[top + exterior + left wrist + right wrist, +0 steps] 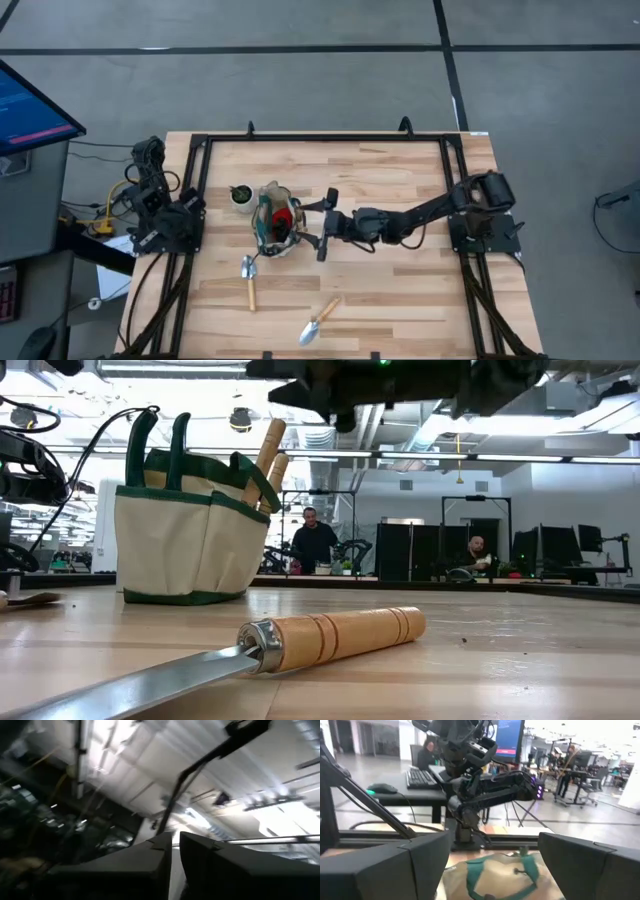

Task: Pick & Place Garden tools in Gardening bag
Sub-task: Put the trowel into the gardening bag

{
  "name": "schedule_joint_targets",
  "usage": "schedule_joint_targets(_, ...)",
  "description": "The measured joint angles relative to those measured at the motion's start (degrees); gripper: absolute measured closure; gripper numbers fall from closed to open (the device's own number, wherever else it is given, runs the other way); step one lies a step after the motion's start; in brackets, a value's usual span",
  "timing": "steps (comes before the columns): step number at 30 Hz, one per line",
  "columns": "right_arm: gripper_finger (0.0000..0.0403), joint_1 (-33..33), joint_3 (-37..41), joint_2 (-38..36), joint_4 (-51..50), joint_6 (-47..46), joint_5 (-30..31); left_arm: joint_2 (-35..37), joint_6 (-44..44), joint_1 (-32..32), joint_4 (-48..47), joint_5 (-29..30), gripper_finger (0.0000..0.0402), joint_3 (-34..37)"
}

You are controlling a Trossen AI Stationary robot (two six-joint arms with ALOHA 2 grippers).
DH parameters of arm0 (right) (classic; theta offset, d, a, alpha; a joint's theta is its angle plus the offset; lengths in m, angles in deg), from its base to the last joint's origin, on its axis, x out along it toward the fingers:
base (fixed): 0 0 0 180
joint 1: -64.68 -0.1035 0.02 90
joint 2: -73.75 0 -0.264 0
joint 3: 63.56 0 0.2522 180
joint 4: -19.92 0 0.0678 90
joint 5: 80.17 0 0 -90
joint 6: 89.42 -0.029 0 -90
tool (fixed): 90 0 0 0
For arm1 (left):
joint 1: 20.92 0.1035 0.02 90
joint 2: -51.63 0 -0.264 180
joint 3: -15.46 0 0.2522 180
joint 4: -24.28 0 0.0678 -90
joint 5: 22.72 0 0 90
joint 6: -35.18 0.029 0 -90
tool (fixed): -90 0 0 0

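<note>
Jaws on my right gripper point(322, 223) are spread wide, parked right at the gardening bag point(274, 221) with nothing between them, so I read this as the drop-off step: whatever went in is released. From the right wrist view the fingers straddle the bag's green handles with open air between. The bag sits left of the table's middle, toward the far edge, and already has wooden handles and something red poking out. The left gripper point(175, 865) is folded back at the left edge of the table, jaws pretty much clenched on nothing.

Two trowels are left out: one trowel point(249, 278) just in front of the bag, the other trowel point(319, 322) close to the near edge. My guess for the next move: lift the right arm clear of the handles without snagging, then come down on a wooden handle.
</note>
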Motion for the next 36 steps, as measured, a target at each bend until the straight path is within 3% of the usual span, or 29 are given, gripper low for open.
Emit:
schedule_joint_targets(6,0.0111,0.0,0.0,-7.9,-12.4,0.0,0.7,-0.4,-1.4,-0.3,-1.0,18.0,0.0360,-2.8)
schedule_joint_targets(10,0.0111,-0.2,0.0,-12.5,-21.1,0.0,2.1,-3.8,-2.4,-2.6,-4.6,24.6,0.0368,-5.2)
schedule_joint_targets(15,0.0111,-0.8,0.0,-16.2,-28.0,-0.1,5.2,-13.3,-3.9,-9.3,-8.7,36.9,0.0381,-10.2)
schedule_joint_targets(19,0.0111,-1.1,0.0,-17.5,-29.6,-0.2,5.5,-23.8,-0.2,-13.8,-9.0,48.2,0.0376,-15.4)
schedule_joint_targets(28,0.0111,-1.1,0.0,-16.8,-31.9,-2.0,5.4,-38.2,6.1,-15.1,-9.0,48.6,0.0298,-23.1)
schedule_joint_targets(32,0.0111,-1.1,0.0,-16.9,-32.4,-2.2,5.4,-39.5,-1.4,-15.1,-8.7,48.5,0.0252,-23.4)
schedule_joint_targets(36,0.0111,-1.1,0.0,-16.9,-32.3,-2.2,5.4,-37.9,-8.5,-19.4,-8.4,45.2,0.0226,-23.4)
